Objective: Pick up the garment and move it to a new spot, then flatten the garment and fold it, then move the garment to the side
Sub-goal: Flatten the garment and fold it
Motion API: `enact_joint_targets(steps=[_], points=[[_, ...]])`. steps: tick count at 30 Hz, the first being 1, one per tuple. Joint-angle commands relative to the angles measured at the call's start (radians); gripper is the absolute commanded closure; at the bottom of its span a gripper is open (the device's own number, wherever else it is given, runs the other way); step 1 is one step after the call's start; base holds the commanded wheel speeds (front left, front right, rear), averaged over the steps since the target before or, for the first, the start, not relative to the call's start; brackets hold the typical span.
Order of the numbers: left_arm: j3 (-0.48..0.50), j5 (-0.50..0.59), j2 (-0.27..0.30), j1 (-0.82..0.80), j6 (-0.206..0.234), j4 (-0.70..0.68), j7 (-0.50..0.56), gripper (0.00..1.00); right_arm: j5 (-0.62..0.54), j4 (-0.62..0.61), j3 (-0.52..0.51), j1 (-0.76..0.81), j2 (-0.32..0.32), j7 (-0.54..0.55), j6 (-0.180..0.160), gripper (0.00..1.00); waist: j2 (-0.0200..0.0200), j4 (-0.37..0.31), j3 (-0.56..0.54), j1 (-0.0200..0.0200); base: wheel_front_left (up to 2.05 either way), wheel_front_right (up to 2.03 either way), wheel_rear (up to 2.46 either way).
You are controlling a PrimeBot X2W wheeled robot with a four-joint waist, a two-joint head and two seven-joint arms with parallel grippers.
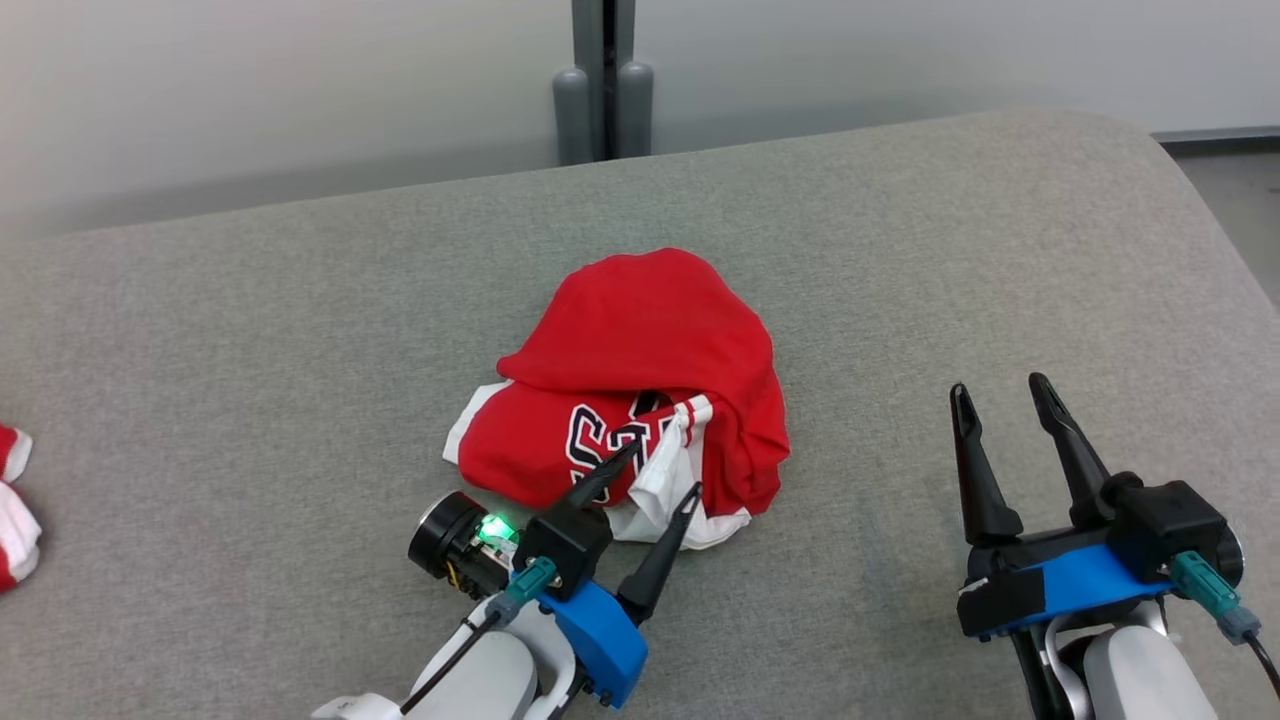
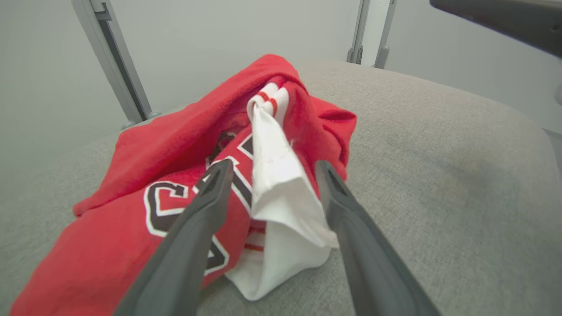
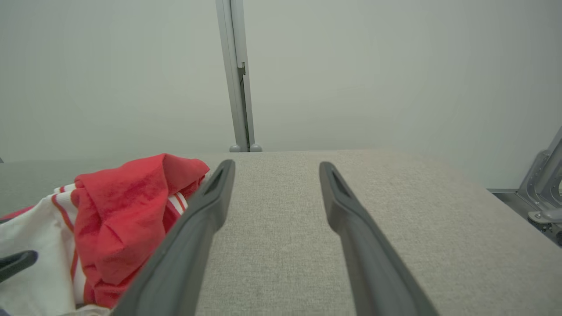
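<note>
You're on step one here, the pickup. The garment [image 1: 640, 370], a crumpled red jersey, sits bunched in the middle of the grey cushion [image 1: 900, 250]. Your left gripper [image 1: 662, 470] is spread wide with the white fold [image 2: 281, 184] lined up between its fingers, nothing pinched yet. Right gripper [image 1: 998, 386] is spread too, over bare cushion off to the side. Next, I'd say, close the left on that fold, then lift.

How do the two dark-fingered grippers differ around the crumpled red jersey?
The left gripper has a white fold of the red jersey between its fingers; the right gripper stands apart, over grey cushion. The left gripper angles rightward in the head view; the right gripper points nearly straight up. Both are open.
</note>
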Motion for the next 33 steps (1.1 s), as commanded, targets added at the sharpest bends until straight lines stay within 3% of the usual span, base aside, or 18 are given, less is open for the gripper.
enact_joint_targets(steps=[1, 7, 8, 9, 18, 26, 33], points=[[-0.010, -0.007, 0.012, -0.020, -0.001, 0.027, -0.005, 0.00, 0.006, 0.003, 0.001, -0.012, -0.002, -0.006, 0.000, 0.00, 0.0000, -0.013, 0.007, -0.0001, 0.00, 0.00, 0.00], [-0.052, -0.050, 0.007, -0.056, -0.001, 0.128, -0.026, 0.02, 0.010, 0.010, 0.006, -0.019, -0.002, -0.007, 0.000, 0.00, 0.0000, -0.047, 0.021, -0.0001, 0.00, 0.00, 0.00], [-0.055, -0.062, 0.003, -0.062, -0.001, 0.141, -0.031, 0.60, 0.011, 0.009, 0.005, -0.020, -0.002, -0.007, 0.000, 0.00, 0.0000, -0.049, 0.021, -0.0001, 0.00, 0.00, 0.00], [-0.063, -0.070, 0.001, -0.067, -0.001, 0.154, -0.034, 1.00, 0.011, 0.008, 0.004, -0.020, -0.002, -0.007, 0.000, 0.00, 0.0000, -0.051, 0.019, -0.0001, 0.00, 0.00, 0.00], [-0.008, -0.139, -0.004, -0.119, 0.005, 0.115, -0.067, 1.00, -0.006, 0.000, -0.017, 0.006, -0.002, -0.007, 0.000, 0.00, 0.0000, -0.003, -0.017, -0.0001, 0.00, 0.00, 0.00], [0.134, -0.158, 0.081, -0.063, 0.060, -0.047, -0.068, 1.00, -0.013, -0.001, -0.027, 0.025, -0.002, -0.007, 0.000, 0.00, 0.0000, 0.101, -0.043, -0.0001, 0.00, 0.00, 0.00], [0.258, -0.200, 0.157, 0.057, 0.105, -0.074, -0.068, 1.00, -0.009, 0.002, -0.021, 0.018, -0.002, -0.007, 0.000, 0.00, 0.0000, 0.171, -0.040, -0.0001, 0.00, 0.00, 0.00]])
